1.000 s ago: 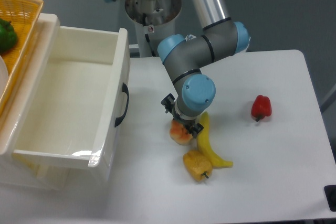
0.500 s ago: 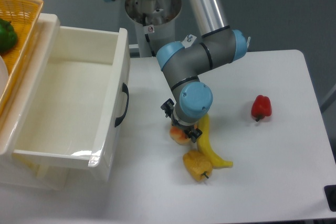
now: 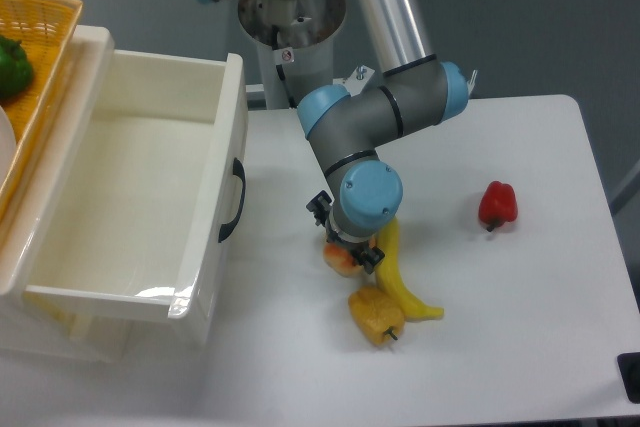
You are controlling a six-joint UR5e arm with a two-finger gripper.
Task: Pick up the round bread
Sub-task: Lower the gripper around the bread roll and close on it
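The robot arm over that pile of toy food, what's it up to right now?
The arm has its gripper down on the round bread, which sits on the white table beside a banana and a yellow pepper. The fingers are open, so the bread isn't grasped yet. The bread looks not yet lifted.

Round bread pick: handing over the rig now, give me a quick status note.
Gripper: down on the round bread, fingers open, so the bread is not grasped yet.
Round bread: on the table, mostly covered by the gripper, right beside the banana, with the yellow pepper just in front.
Done: approach and descent.
Left: close the grasp, lift clear without dragging the banana.
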